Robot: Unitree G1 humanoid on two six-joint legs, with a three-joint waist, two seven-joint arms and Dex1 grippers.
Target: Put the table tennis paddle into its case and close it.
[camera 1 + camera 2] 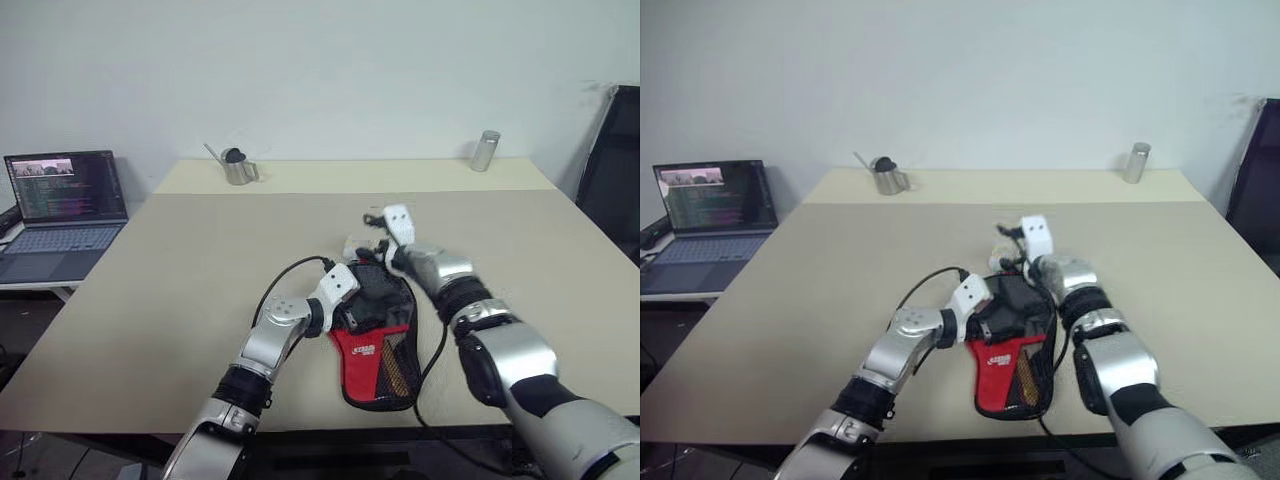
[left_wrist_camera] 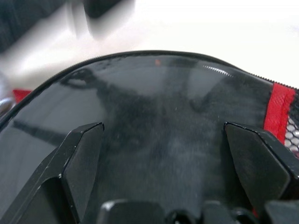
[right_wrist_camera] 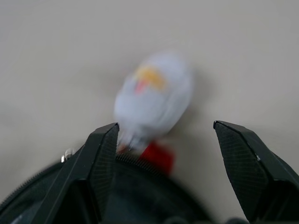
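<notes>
A blurred white rounded object with yellow and red marks (image 3: pixel 153 95) lies beyond the black-and-red fabric case (image 3: pixel 140 186); its identity is unclear.

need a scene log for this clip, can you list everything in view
black and red paddle-shaped fabric case: one, near table edge, between the arms
beige table: one, under everything
small steel pitcher: one, silver, far left of table
metal cylinder cup: one, silver, far right of table
open laptop: one, grey, on a side surface left of the table
black chair: one, right of table
left gripper: open, over case
right gripper: open, at case's far end
</notes>
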